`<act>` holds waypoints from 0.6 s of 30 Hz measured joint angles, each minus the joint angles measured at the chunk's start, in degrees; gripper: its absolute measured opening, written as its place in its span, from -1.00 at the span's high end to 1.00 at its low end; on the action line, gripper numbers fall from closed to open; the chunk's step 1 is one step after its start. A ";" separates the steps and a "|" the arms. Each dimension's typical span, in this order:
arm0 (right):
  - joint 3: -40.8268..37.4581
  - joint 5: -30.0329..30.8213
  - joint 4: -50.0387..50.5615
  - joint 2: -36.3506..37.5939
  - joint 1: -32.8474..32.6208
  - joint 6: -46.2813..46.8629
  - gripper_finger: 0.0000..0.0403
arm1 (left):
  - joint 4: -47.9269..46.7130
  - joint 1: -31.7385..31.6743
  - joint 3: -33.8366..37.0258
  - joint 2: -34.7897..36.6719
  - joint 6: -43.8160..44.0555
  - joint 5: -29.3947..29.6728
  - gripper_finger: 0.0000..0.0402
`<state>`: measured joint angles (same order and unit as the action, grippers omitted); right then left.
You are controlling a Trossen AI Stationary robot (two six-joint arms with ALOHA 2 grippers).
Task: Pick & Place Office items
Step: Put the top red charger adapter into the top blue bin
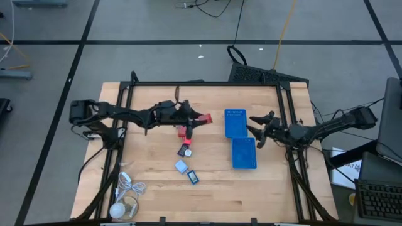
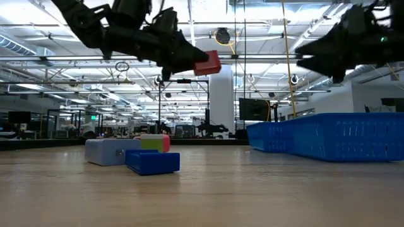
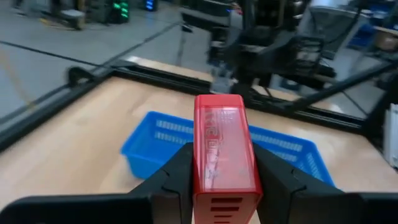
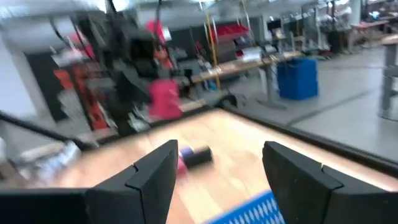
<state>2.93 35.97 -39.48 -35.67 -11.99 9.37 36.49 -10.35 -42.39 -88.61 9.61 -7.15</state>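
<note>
- Pinching a red block between its two fingers, our left gripper holds it up in the air, well clear of the wood.
- We see that red block from above just left of the far tray, with a small gap between them.
- From table height the block hangs high above the table, tilted a little.
- Our right gripper sits just to the right of the far tray; its fingers are spread wide with nothing between them.
- Both trays lie end to end on the right half of the table.
- A second red piece lies on the wood under the left arm.
- Near it, toward the front, we find a black piece, a pale grey piece and a blue piece, set close together in a loose line.
- Low down, the blue piece lies in front of the grey one.
- A white cable lies coiled at the front left corner.
</note>
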 joint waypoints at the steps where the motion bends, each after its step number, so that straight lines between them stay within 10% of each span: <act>1: 0.96 -0.02 -0.33 -2.63 0.54 0.00 -0.12 | -0.43 0.02 -0.88 -0.96 0.02 -0.75 0.42; 8: 7.12 -1.15 -7.82 -20.90 5.62 1.59 -0.12 | -3.45 0.15 -9.20 -7.84 -0.69 -6.13 0.42; 18: 12.13 -18.07 -24.96 -37.57 13.67 4.93 -0.25 | -8.85 0.79 -15.00 -11.24 -2.01 -9.39 0.42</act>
<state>15.06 17.90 -64.44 -73.23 1.68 14.31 27.64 -9.56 -57.39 -99.85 7.59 -16.54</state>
